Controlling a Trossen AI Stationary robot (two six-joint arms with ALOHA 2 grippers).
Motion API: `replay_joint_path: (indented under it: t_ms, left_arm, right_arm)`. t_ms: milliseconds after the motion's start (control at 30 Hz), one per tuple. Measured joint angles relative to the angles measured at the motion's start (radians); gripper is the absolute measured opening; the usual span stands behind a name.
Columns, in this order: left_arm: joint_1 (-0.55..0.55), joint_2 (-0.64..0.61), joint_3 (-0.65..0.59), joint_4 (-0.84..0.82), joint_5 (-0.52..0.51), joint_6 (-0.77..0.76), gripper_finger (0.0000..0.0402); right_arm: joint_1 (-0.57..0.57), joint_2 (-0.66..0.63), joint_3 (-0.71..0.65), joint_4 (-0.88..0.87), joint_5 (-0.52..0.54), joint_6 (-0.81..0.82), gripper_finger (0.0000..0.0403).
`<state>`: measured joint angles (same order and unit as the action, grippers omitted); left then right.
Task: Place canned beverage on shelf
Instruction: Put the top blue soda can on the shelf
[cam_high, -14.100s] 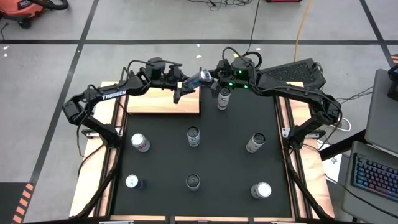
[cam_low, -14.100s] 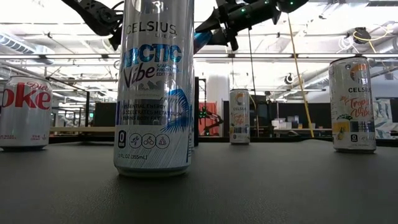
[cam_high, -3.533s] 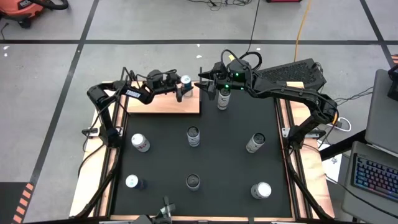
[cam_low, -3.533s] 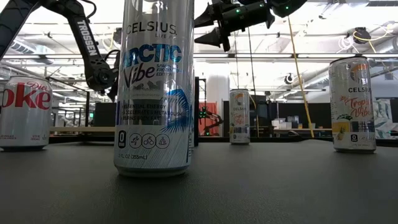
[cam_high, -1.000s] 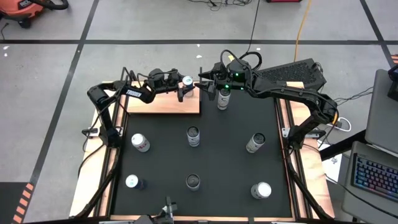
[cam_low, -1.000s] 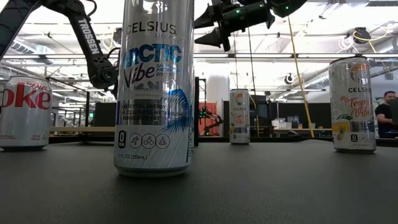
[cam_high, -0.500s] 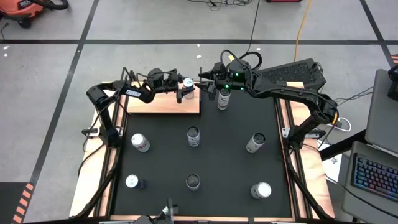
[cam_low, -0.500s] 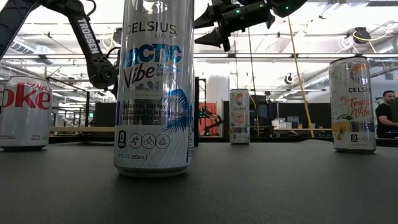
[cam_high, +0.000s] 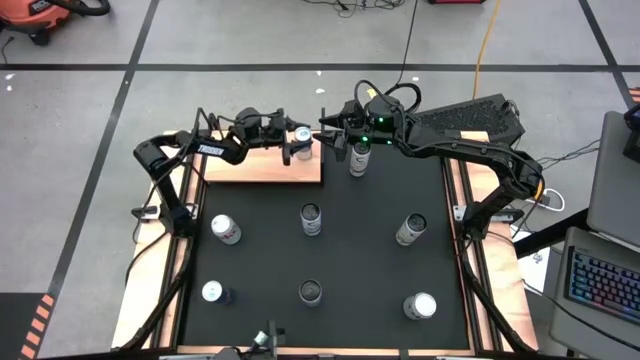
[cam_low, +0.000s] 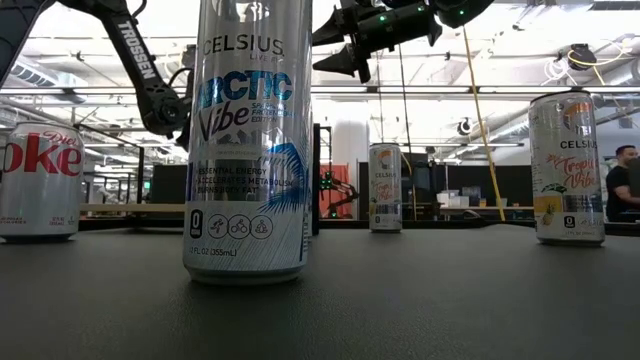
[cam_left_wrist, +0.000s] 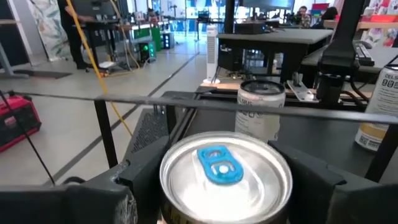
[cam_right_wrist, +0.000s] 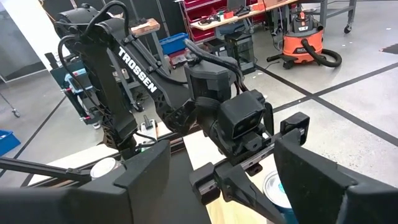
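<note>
The shelf is a light-wood board at the far left of the black mat. A silver can with a blue tab stands upright at the shelf's far right corner and also shows in the left wrist view. My left gripper is shut on it. Whether the can's base rests on the board is hidden. My right gripper hovers open and empty just right of it, near another can, and shows high in the low view. My left gripper pinches the can's upper side wall between its two fingers, one on each side just below the rim. The fingers come level from the table's left side. The can stays upright with its top up.
Several more cans stand on the mat: middle, right, left and along the near row. A tall Celsius can fills the low view. A thin black rail runs just beyond the held can.
My left arm's elbow has swung a little toward the table's left edge. Its gripper stays shut on the can at the shelf's far right corner. My right gripper has kept still and open.
</note>
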<state>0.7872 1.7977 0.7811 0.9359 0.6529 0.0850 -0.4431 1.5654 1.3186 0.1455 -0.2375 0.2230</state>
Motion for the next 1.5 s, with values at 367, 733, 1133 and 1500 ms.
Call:
replay_joint_path:
  t_ms: [367,733,1133,1500]
  left_arm:
    - [0.011,-0.022,0.0,-0.002,-0.016,-0.01,0.0261]
    - [0.013,-0.111,0.0,-0.004,-0.019,-0.068,0.0261]
    - [0.017,-0.396,0.0,-0.002,0.408,-0.371,0.0261]
    - [0.018,-0.611,0.0,-0.011,0.463,-0.546,0.0261]
  right_arm:
    - [0.0,0.0,0.0,0.0,0.0,0.0,0.0267]
    - [0.0,0.0,0.0,0.0,0.0,0.0,0.0267]
    - [0.0,0.0,0.0,0.0,0.0,0.0,0.0267]
    - [0.0,0.0,0.0,0.0,0.0,0.0,0.0267]
